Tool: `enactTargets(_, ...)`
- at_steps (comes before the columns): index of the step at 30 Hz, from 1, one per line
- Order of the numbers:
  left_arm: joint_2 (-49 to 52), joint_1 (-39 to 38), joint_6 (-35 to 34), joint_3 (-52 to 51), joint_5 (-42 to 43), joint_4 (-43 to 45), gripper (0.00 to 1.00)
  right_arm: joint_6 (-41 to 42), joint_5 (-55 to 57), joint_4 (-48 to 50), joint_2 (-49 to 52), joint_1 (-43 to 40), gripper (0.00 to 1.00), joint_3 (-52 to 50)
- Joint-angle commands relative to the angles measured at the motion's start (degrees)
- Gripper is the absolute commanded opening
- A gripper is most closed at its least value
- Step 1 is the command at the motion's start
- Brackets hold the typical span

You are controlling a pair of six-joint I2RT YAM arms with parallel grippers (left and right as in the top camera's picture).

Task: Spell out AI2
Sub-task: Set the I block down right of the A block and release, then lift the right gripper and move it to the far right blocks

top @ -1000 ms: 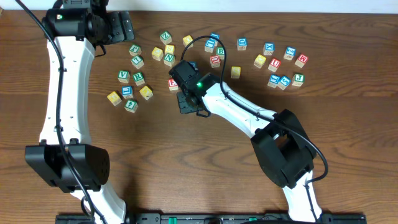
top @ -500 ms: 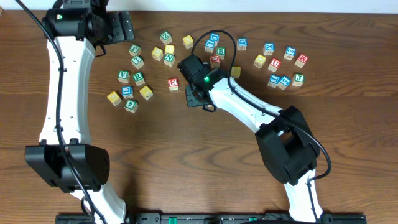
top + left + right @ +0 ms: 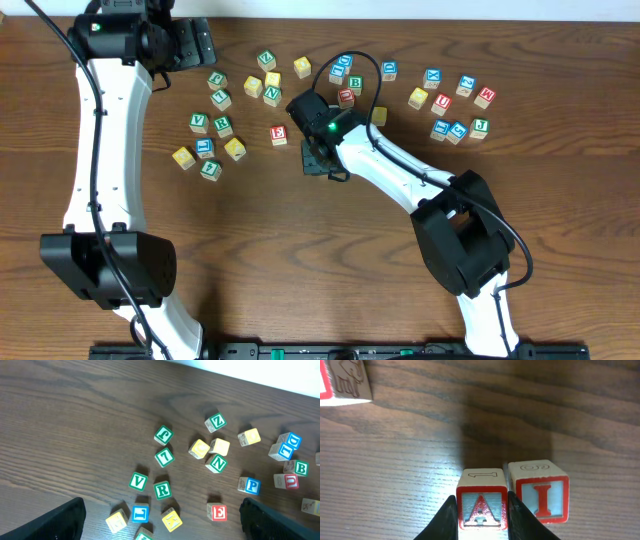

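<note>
Gently settle the A block (image 3: 481, 505), clamped in the right jaws, square beside the I block (image 3: 540, 495) on the counter (image 3: 395, 450) before letting go

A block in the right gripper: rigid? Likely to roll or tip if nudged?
Probably rigid: the A block looks like square-edged wood, so the right gripper shouldn't deform it. Unlikely to roll: it's a flat-faced cube. A sideways nudge would likely shove the I block close beside it.

arms (image 3: 100, 150): white links, black joints | black cables (image 3: 96, 170) | green LED (image 3: 331, 127) | jaws apparently black
</note>
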Motion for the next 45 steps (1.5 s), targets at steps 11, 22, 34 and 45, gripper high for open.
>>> enactTargets(11,0.42,-0.02,0.15,0.39,-0.52,0.00,0.98,1.38,-0.35,-1.38,0.74,-0.66,0.35,2.36)
enactTargets(22,0.42,-0.02,0.15,0.39,-0.52,0.00,0.98,-0.83,-0.33,-2.14,-4.13,-0.76,0.36,3.56)
enactTargets(34,0.42,-0.02,0.15,0.39,-0.52,0.00,0.98,-5.86,-2.54,-5.53,-9.22,-5.46,0.36,5.57)
enactTargets(45,0.42,-0.02,0.15,0.39,-0.52,0.00,0.97,-9.31,-0.48,-4.48,-9.16,-15.45,0.38,9.97)
